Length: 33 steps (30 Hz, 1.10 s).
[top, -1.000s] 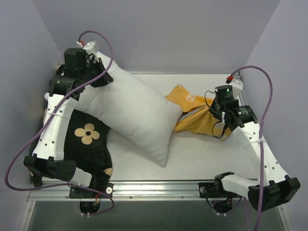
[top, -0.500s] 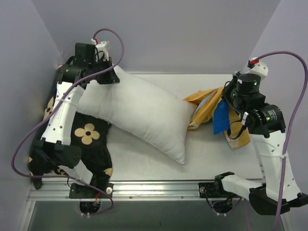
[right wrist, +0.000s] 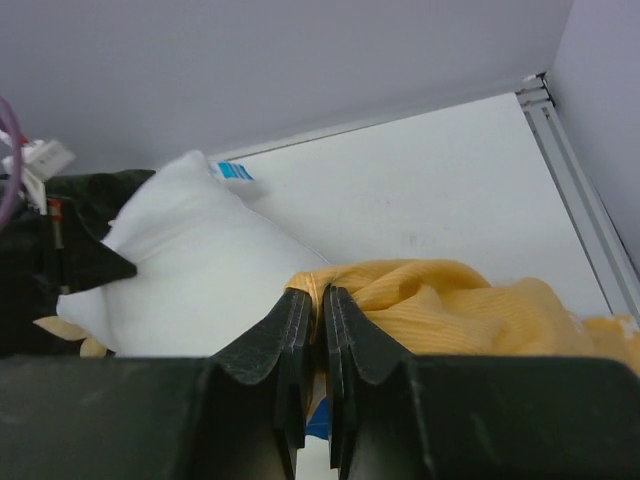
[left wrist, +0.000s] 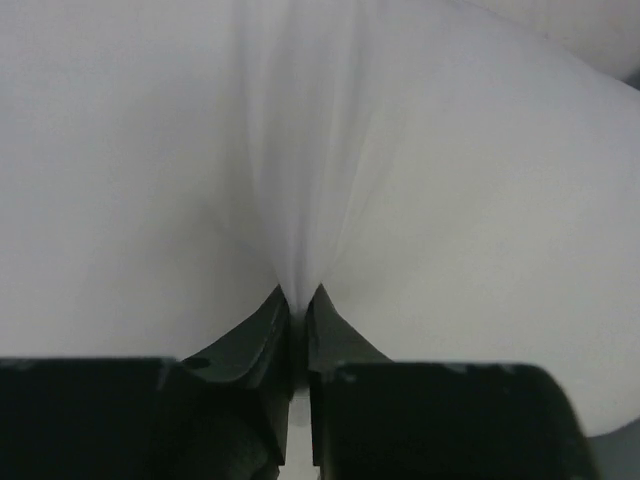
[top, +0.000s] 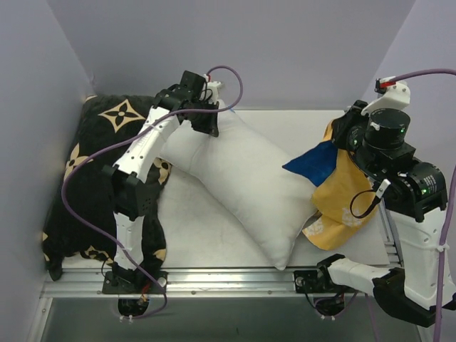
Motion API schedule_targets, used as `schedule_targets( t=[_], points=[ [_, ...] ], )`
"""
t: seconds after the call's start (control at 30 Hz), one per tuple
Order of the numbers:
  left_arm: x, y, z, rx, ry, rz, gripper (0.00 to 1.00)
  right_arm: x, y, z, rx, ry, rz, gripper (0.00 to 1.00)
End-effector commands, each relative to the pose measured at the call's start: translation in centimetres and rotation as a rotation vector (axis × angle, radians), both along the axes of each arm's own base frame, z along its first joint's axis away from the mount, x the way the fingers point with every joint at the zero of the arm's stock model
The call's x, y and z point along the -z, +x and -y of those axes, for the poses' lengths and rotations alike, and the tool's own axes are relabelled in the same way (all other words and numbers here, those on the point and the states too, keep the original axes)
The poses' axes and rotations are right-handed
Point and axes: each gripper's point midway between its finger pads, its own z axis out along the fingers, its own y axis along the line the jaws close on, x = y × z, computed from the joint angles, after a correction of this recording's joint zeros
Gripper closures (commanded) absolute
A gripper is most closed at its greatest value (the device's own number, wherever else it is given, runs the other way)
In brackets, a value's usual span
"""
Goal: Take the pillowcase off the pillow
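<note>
Holding the pillow [top: 242, 178] and the pillowcase [top: 343, 196], one in each gripper

We see the plain white pillow lying diagonally on the table [top: 206, 235], from the far left towards the near right. Its whole visible surface is bare white except for a small blue tag. Its far left part rests on a black pillow [top: 85, 178] with tan flower marks, which covers the left side of the table.

Our left gripper [left wrist: 297, 300] is at the far corner of the white pillow. In the left wrist view its jaws are pressed together on a pinch of the white fabric, and folds spread out from that point.

Our right gripper [right wrist: 320, 300] is raised over the right side of the table. Its jaws are closed on a fold of the orange-yellow fabric of the pillowcase. The pillowcase hangs from it, mostly showing its orange-yellow side, with one blue flap [top: 317, 162] pointing to the left. Its lower edge meets the right side of the white pillow near the front; we cannot tell if it only touches or lies over it. In the right wrist view a small blue tag [right wrist: 232, 171] shows at a corner of the white pillow.
</note>
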Motion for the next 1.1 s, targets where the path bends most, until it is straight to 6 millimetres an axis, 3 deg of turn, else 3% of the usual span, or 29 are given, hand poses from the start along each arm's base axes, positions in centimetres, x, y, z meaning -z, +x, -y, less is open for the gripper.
schedule_targets(
  t=[0.0, 0.03, 0.07, 0.1, 0.13, 0.17, 0.2, 0.27, 0.3, 0.33, 0.4, 0.43, 0.47, 0.5, 0.53, 0.57, 0.6, 0.67, 0.7, 0.73, 0.77, 0.87, 0.9, 1.0, 1.07],
  points=[
    [-2.8, -0.5, 2.1, 0.044, 0.007, 0.11, 0.81, -5.0, 0.8, -0.3, -0.008, 0.023, 0.158, 0.99],
    [-3.4, -0.8, 2.4, 0.031, 0.005, 0.13, 0.59, -5.8, 0.8, -0.3, -0.006, 0.029, 0.18, 0.99],
    [-3.0, -0.9, 3.4, 0.03, 0.01, 0.156, 0.51, -6.0, 0.9, -0.3, -0.008, 0.029, 0.186, 0.99],
    [-4.9, -1.6, 3.7, 0.029, -0.016, 0.209, 0.45, -6.5, 0.9, -0.4, -0.015, 0.03, 0.198, 0.99],
    [-5.5, -1.8, 4.0, 0.007, -0.029, 0.23, 0.38, -7.3, 0.5, -0.7, -0.034, 0.044, 0.218, 0.99],
    [-6.9, -1.5, 4.3, -0.02, -0.053, 0.285, 0.37, -7.6, 0.5, -0.9, -0.043, 0.048, 0.226, 0.99],
    [-7.9, -2.7, 4.8, -0.018, -0.073, 0.308, 0.37, -8.0, 0.3, -1.0, -0.049, 0.053, 0.241, 0.99],
    [-9.8, -3.1, 5.8, -0.062, -0.137, 0.358, 0.33, -8.3, 0.3, -1.4, -0.07, 0.057, 0.25, 0.99],
    [-11.1, -3.9, 5.9, -0.074, -0.16, 0.391, 0.24, -8.4, 0.4, -1.5, -0.072, 0.055, 0.256, 0.99],
    [-10.0, -5.2, 7.4, -0.083, -0.162, 0.376, 0.23, -8.4, 0.5, -1.5, -0.071, 0.052, 0.256, 0.99],
    [-11.2, -5.9, 9.5, -0.102, -0.247, 0.435, 0.21, -8.5, 0.6, -1.8, -0.077, 0.058, 0.27, 0.99],
    [-8.7, -7.8, 11.8, -0.087, -0.265, 0.386, 0.21, -8.5, 0.7, -1.9, -0.08, 0.059, 0.274, 0.99],
    [-9.8, -7.9, 13.7, -0.081, -0.352, 0.428, 0.2, -8.3, 0.8, -2.1, -0.085, 0.058, 0.271, 0.99],
    [-9.1, -8.5, 15.2, -0.068, -0.385, 0.419, 0.2, -8.2, 1.0, -2.2, -0.085, 0.057, 0.271, 0.99],
    [-7.0, -9.2, 16.5, -0.096, -0.398, 0.381, 0.2, -8.1, 1.1, -2.1, -0.078, 0.054, 0.269, 0.99],
    [-6.9, -8.8, 17.4, -0.12, -0.441, 0.39, 0.2, -7.4, 1.5, -2.1, -0.069, 0.047, 0.252, 0.99],
    [-4.0, -8.2, 18.4, -0.137, -0.427, 0.351, 0.2, -7.0, 1.7, -1.9, -0.049, 0.036, 0.243, 0.99],
    [-0.4, -7.9, 19.7, -0.14, -0.447, 0.238, 0.21, -6.2, 2.3, -1.3, -0.01, 0.003, 0.226, 0.99],
    [3.4, -7.9, 20.6, -0.127, -0.397, 0.171, 0.24, -5.6, 2.7, -0.6, 0.033, -0.02, 0.212, 0.99],
    [4.9, -8.6, 21.1, -0.101, -0.374, 0.139, 0.33, -5.2, 3.3, -0.1, 0.057, -0.036, 0.198, 0.99],
    [8.1, -10.0, 20.9, -0.085, -0.307, 0.097, 0.37, -4.8, 3.9, 0.2, 0.066, -0.045, 0.186, 0.99],
    [12.7, -12.4, 19.3, -0.082, -0.211, 0.03, 0.52, -2.9, 6.2, 2.0, 0.111, -0.047, 0.129, 0.99],
    [14.7, -13.7, 17.5, -0.097, -0.156, -0.007, 0.55, -2.7, 6.9, 2.6, 0.134, -0.059, 0.119, 0.99],
    [17.5, -15.9, 12.7, -0.147, -0.033, -0.047, 0.58, -1.2, 9.2, 4.4, 0.194, -0.102, 0.067, 1.0],
    [17.7, -16.9, 10.7, -0.159, 0.004, -0.051, 0.58, -0.9, 10.0, 6.1, 0.267, -0.121, 0.054, 1.0]
  ],
)
